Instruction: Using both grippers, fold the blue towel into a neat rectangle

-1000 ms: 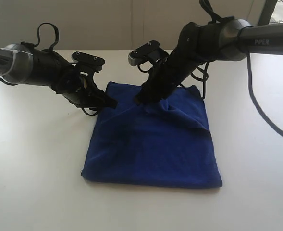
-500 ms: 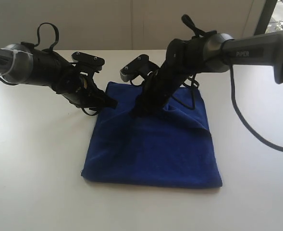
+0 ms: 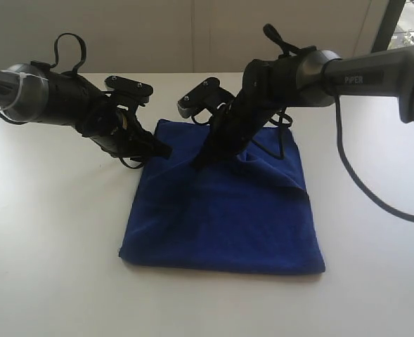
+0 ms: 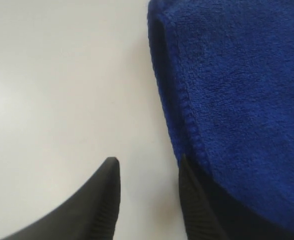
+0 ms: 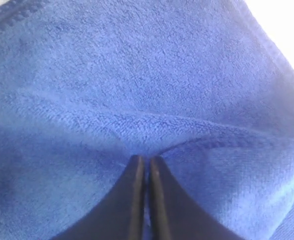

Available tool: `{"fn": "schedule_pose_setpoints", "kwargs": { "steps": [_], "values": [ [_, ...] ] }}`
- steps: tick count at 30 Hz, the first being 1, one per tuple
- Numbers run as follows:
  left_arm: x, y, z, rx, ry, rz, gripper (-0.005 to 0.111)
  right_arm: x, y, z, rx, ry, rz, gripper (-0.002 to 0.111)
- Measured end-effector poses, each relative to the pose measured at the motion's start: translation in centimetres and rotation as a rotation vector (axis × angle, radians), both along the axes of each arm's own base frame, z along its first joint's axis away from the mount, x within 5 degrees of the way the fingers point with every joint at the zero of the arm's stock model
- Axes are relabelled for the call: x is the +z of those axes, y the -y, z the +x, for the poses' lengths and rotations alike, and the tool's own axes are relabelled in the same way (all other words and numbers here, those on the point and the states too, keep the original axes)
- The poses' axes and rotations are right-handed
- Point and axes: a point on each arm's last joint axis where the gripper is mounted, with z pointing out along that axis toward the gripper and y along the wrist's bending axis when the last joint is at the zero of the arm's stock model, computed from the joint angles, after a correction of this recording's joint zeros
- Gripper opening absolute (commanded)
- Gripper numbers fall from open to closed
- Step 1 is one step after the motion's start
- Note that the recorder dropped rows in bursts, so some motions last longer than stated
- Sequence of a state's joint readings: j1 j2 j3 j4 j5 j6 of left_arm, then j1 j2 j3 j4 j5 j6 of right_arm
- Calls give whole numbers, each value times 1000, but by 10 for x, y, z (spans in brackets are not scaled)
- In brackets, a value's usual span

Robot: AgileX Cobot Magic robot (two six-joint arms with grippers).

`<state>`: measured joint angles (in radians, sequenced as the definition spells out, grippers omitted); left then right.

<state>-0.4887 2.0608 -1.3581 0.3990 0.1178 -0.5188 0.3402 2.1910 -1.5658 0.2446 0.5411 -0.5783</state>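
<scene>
The blue towel [image 3: 221,217] lies as a folded, roughly square pad on the white table [image 3: 52,239]. My left gripper [image 3: 162,151] sits low at the towel's far left corner. In the left wrist view it [image 4: 147,167] is open, with bare table between the fingers and one finger [image 4: 189,195] against the towel's hemmed edge [image 4: 236,90]. My right gripper [image 3: 202,160] reaches across to the towel's far middle. Its black tips [image 5: 147,160] are shut on a raised ridge of the cloth [image 5: 137,75], and creases run out from the pinch. No white label shows.
Black cables [image 3: 280,137] hang from the right arm over the towel's far right part. A pale wall [image 3: 192,35] closes the table's far side, with a window frame [image 3: 393,17] at the top right. White tabletop surrounds the towel.
The right arm came down to the towel and its gripper closed. The left arm has stayed put.
</scene>
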Motion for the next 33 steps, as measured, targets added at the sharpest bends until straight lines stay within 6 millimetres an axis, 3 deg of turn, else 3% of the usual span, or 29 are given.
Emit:
{"fn": "schedule_pose_setpoints", "kwargs": {
  "steps": [7, 15, 22, 33],
  "values": [
    [0, -1, 0, 2, -7, 5, 45, 2, 1, 0, 4, 7, -7, 0],
    [-1, -1, -1, 4, -11, 9, 45, 45, 11, -1, -19, 95, 21, 0],
    [-1, -1, -1, 4, -11, 9, 45, 75, 53, 7, -130, 152, 46, 0],
    [-1, -1, -1, 5, -13, 11, 45, 62, 102, 20, -240, 140, 31, 0]
  ]
}}
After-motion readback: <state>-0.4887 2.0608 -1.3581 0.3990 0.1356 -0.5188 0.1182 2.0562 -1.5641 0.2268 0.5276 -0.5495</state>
